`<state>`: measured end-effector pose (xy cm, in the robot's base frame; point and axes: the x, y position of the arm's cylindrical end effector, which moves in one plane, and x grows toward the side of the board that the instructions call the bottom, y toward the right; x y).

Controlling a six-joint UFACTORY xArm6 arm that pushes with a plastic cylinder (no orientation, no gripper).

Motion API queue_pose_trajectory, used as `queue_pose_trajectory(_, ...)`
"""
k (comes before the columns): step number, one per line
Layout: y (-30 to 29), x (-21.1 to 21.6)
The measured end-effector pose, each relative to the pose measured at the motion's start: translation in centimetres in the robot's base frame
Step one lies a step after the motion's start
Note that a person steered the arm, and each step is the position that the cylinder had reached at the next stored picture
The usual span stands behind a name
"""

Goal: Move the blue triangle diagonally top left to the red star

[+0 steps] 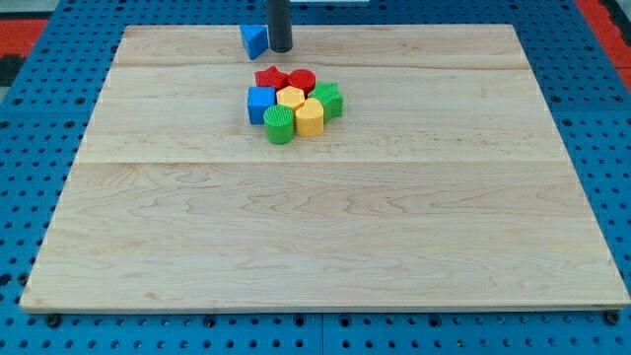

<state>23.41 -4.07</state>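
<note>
The blue triangle (pixel 254 40) lies near the view's top edge of the wooden board, above and a little left of the cluster. My tip (pixel 281 48) stands right beside it, touching or nearly touching its right side. The red star (pixel 270 78) sits at the top left of a tight cluster below, about one block's length under the triangle and slightly to its right.
The cluster also holds a red block (pixel 302 81), a blue cube (pixel 260 103), a yellow block (pixel 291 98), a green block (pixel 328 99), a green cylinder (pixel 280 124) and a yellow block (pixel 310 117). The board's top edge (pixel 394 27) is close behind the triangle.
</note>
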Motion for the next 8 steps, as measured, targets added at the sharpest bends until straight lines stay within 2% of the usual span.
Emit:
queue_pose_trajectory(1,1.1,-2.9)
queue_pose_trajectory(2,0.4,-1.8)
queue_pose_trajectory(3,-1.1,1.8)
queue_pose_trajectory(4,-0.1,1.2)
queue_pose_trajectory(5,2.3,-2.6)
queue_pose_trajectory(6,0.2,-3.3)
queue_pose_trajectory(8,-5.6,-2.1)
